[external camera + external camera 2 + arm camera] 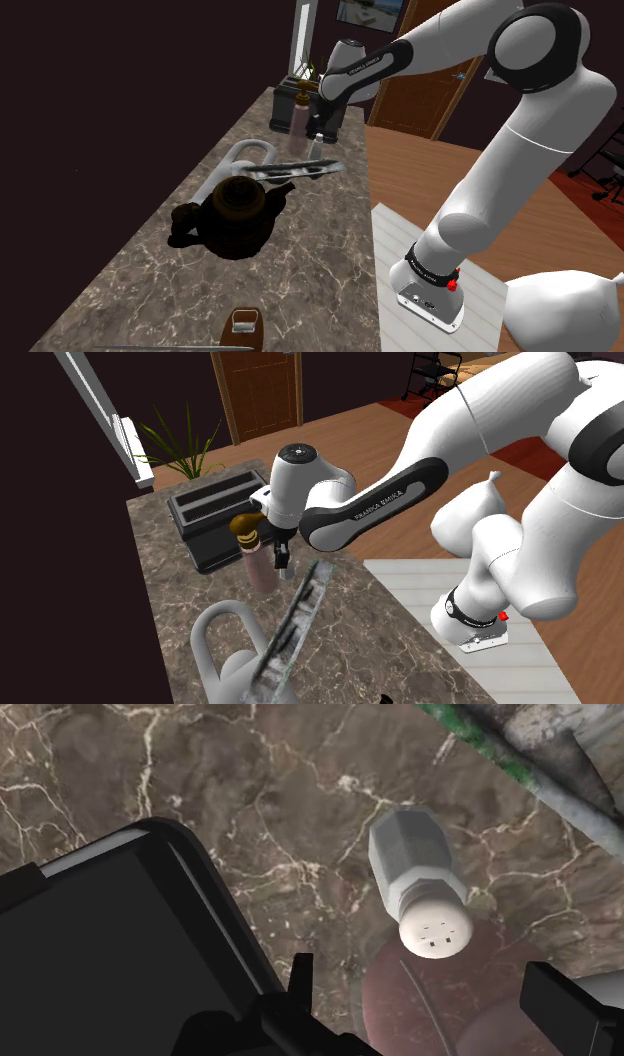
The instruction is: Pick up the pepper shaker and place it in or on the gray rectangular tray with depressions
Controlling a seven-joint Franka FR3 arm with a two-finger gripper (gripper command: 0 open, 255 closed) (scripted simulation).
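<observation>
The pepper shaker [418, 874] is a small grey faceted jar with a white holed cap, standing on the marble counter [250, 794]; it also shows as a small pale jar [318, 141]. My gripper [425, 976] hangs above it, open, holding nothing. Between the fingers, nearer than the shaker, is the top of a pinkish bottle [440, 1014]. From the side, the gripper [279, 552] is right beside that brown-capped bottle [258, 562]. The gray tray [297, 614] leans tilted on a white kettle [225, 652], just in front of the shaker [295, 170].
A black toaster [210, 517] stands close by the gripper, at the counter's back end. A dark teapot [235, 215] sits mid-counter near the kettle. A small brown item [243, 322] lies near the front. The counter's edge [372, 260] drops to wood floor.
</observation>
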